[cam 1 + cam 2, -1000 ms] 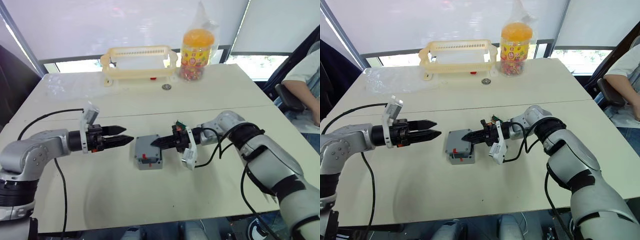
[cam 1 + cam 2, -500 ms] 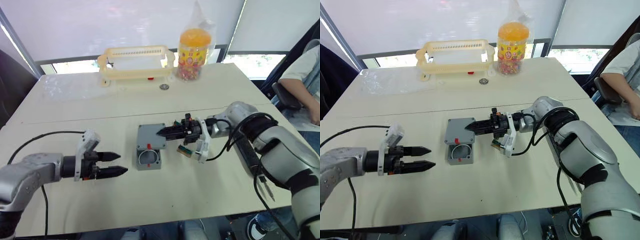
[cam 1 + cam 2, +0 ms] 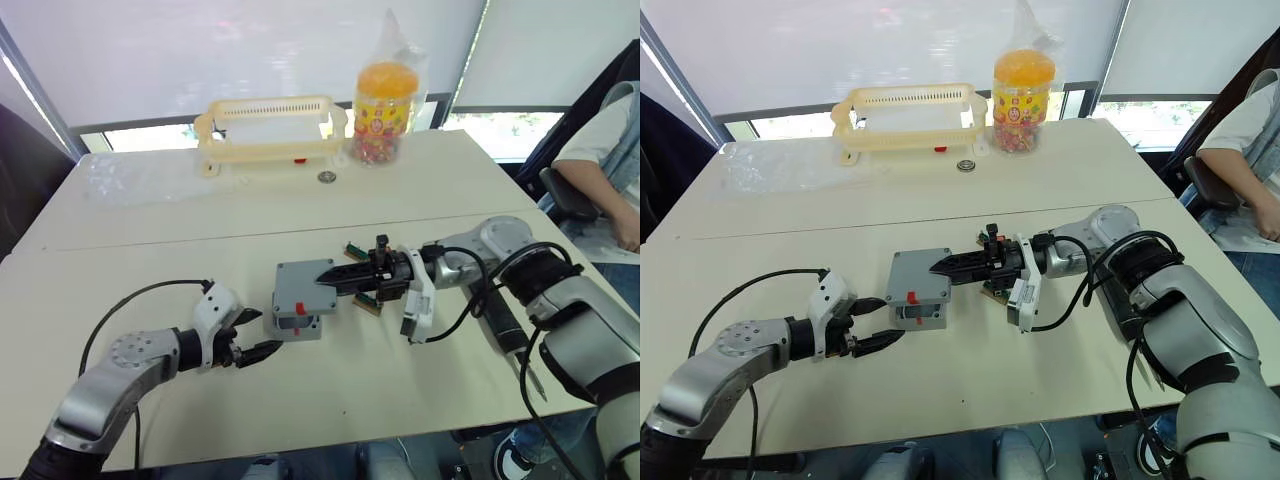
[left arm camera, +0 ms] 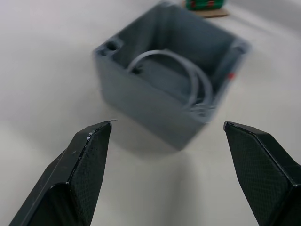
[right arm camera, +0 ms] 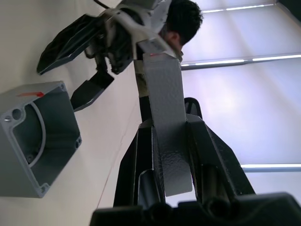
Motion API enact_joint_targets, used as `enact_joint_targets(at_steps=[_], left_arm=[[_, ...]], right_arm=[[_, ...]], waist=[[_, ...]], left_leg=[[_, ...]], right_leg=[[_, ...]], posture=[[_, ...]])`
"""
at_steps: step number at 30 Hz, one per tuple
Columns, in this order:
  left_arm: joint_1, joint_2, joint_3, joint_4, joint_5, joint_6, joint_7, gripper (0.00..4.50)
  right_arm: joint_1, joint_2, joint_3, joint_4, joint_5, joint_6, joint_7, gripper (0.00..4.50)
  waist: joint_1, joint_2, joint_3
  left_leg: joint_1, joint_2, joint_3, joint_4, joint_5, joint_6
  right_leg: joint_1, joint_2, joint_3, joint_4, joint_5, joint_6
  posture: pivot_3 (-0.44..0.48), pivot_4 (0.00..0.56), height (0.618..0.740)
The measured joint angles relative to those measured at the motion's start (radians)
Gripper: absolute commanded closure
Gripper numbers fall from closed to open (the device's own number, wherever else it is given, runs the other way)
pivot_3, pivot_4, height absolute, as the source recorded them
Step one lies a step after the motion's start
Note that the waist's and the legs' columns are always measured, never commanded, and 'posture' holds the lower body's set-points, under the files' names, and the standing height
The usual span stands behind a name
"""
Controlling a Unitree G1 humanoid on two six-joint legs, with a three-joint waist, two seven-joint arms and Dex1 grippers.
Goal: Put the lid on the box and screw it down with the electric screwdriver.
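Spreading under me is a cream table (image 3: 150, 230) before white window blinds (image 3: 200, 45); a cream basket (image 3: 270, 128) and an orange-lidded candy jar (image 3: 385, 100) stand along its far edge, and a seated person (image 3: 610, 150) is off its right side. My right arm reaches in level from the right, my right gripper (image 3: 325, 278) clamping the grey lid (image 3: 305, 285) above the open box (image 4: 169, 92) mid-table. My left gripper (image 3: 255, 335) lies low just left of the box, fingers spread wide.

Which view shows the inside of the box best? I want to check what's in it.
The left wrist view: it looks into the open box, showing a coiled grey cable. The right wrist view shows part of its inside; in the eye views the held lid covers it.
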Motion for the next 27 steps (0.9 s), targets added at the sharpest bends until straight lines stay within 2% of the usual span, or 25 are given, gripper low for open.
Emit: enact_joint_targets(at_steps=[4, 16, 23, 27], left_arm=[[-0.019, -0.015, -0.042, 0.062, 0.067, -0.064, -0.007, 0.57], [-0.126, -0.016, -0.043, 0.188, 0.167, -0.15, -0.014, 0.57], [-0.148, -0.016, -0.038, 0.235, 0.193, -0.181, -0.008, 0.57], [-0.16, -0.023, -0.03, 0.245, 0.201, -0.185, 0.001, 0.57]], right_arm=[[0.009, 0.022, -0.021, 0.005, 0.02, -0.009, 0.067, 4.3], [0.033, 0.119, -0.034, 0.084, 0.078, 0.056, 0.233, 4.3], [0.127, 0.141, -0.067, 0.061, 0.18, 0.171, 0.377, 4.3], [0.191, 0.144, -0.102, -0.009, 0.234, 0.252, 0.457, 4.3]], waist=[[0.001, 0.0, 0.0], [0.009, 0.0, 0.0], [0.01, 0.0, 0.0], [0.01, 0.0, 0.0]], left_leg=[[0.0, 0.0, 0.001, 0.0, 0.0, 0.0], [0.0, 0.001, 0.001, 0.001, 0.0, 0.0], [0.0, 0.001, 0.0, 0.001, 0.0, 0.0], [0.0, 0.001, 0.0, 0.001, 0.0, 0.0]], right_leg=[[0.0, 0.0, 0.0, 0.0, 0.0, 0.0], [0.0, 0.0, 0.0, 0.0, 0.0, 0.0], [0.0, 0.0, 0.0, 0.0, 0.0, 0.0], [0.0, 0.0, 0.0, 0.0, 0.0, 0.0]], posture=[[0.0, 0.15, 0.74], [0.0, 0.15, 0.74], [0.0, 0.15, 0.74], [0.0, 0.15, 0.74]])
